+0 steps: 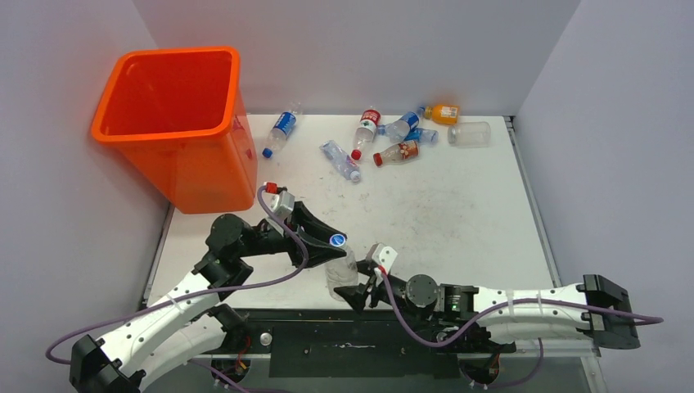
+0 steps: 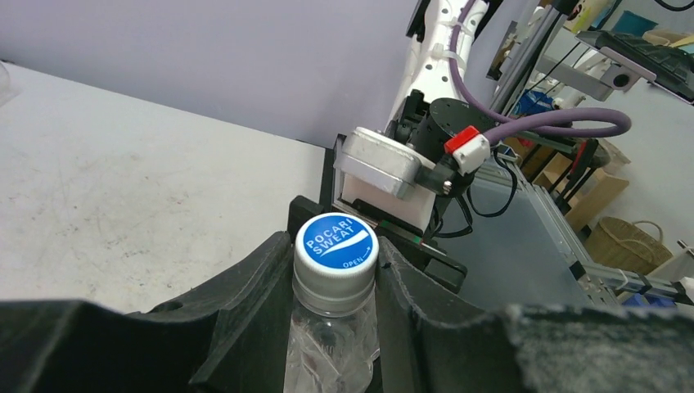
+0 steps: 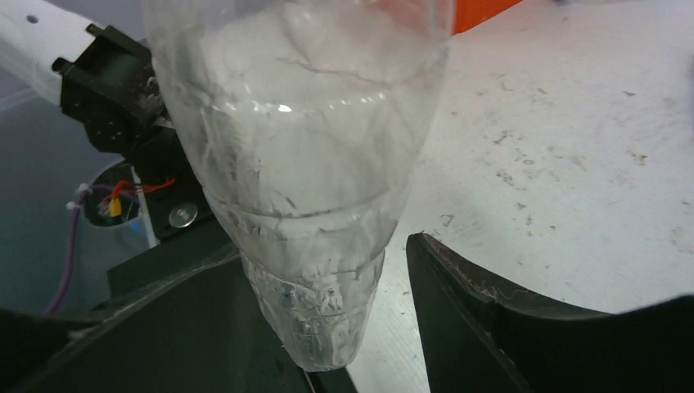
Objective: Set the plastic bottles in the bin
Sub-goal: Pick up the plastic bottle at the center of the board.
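A clear plastic bottle with a blue cap is held upright in the air above the table's front edge. My left gripper is shut on its neck just under the cap. My right gripper is open around the bottle's base; its right finger stands apart from the plastic. The tall orange bin stands at the back left, behind the left arm. Several more bottles lie at the back: a blue-labelled one, a red-labelled one and an orange one.
Grey walls close in the white table on three sides. More bottles and a clear jar-like one lie in the back cluster. The black base frame runs along the near edge.
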Robot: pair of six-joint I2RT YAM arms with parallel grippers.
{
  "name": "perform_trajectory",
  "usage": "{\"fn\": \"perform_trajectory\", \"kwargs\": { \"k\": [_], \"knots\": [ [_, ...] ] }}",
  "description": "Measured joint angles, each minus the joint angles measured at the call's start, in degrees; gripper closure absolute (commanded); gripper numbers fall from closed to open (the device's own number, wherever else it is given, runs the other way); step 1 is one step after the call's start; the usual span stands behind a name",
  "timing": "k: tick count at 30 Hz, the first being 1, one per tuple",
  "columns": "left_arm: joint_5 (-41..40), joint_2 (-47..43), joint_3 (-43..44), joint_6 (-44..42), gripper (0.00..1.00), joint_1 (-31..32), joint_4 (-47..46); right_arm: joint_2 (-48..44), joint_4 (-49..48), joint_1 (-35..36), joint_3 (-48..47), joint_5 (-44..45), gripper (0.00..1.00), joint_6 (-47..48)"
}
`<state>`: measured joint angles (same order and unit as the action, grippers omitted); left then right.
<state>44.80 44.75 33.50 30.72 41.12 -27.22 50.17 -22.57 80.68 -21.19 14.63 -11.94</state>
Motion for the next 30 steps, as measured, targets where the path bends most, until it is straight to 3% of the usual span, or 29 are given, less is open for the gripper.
{"fn": "perform_trajectory", "kwargs": {
  "k": [4, 6, 8, 11, 12, 13, 15, 17, 18, 19, 24, 30],
  "knots": [
    [0.00, 0.83, 0.00, -1.31, 0.71, 0.37, 0.44, 4.59, -3.10, 0.13, -0.94, -3.23, 0.66, 0.09],
    [0.02, 0.79, 0.02, -1.46, 0.66, 0.42, 0.48, 5.40, -4.81, 0.31, -0.66, -3.04, 0.69, 0.28],
    [0.04, 0.76, 0.13, -1.57, 0.67, 0.48, 0.48, 5.77, -6.56, 0.52, -0.20, -2.62, 0.72, 0.76],
    [0.02, 0.83, 0.42, -1.88, 0.88, 0.68, 0.72, 6.47, -8.28, 0.92, 0.09, -1.64, 0.72, 1.38],
    [0.00, 0.85, 0.61, -2.14, 0.98, 0.81, 0.96, 6.75, -8.76, 1.03, 0.09, -1.33, 0.67, 1.62],
    [0.02, 0.92, 0.87, -2.47, 1.00, 0.83, 1.36, 6.99, -9.20, 1.14, 0.09, -1.03, 0.56, 1.81],
    [-0.15, 0.96, 1.29, -2.93, 1.00, 0.87, 1.79, 7.21, -9.73, 1.16, 0.09, -0.52, 0.22, 2.05],
    [-0.70, 0.76, 1.31, -2.80, 1.00, 1.03, 2.67, 7.43, -9.86, 1.20, -0.04, 0.04, 0.02, 2.16],
    [-0.98, 0.66, 1.31, -2.82, 1.00, 1.31, 3.58, 7.48, -9.53, 1.22, -0.20, 0.61, 0.09, 2.23],
    [-1.66, 0.46, 1.31, -2.91, 1.00, 1.62, 4.52, 7.41, -9.03, 1.57, -0.37, 1.22, 0.10, 2.29],
    [-9.07, -2.23, 2.45, -5.18, 1.00, 1.95, 10.99, 4.04, -3.56, 3.04, -2.45, 2.47, 0.10, 0.24],
    [-22.88, -6.19, 10.60, -13.29, 1.00, 2.03, 19.17, -4.68, 2.25, 3.06, -7.43, 0.48, 0.10, -8.28]
  ]
}}
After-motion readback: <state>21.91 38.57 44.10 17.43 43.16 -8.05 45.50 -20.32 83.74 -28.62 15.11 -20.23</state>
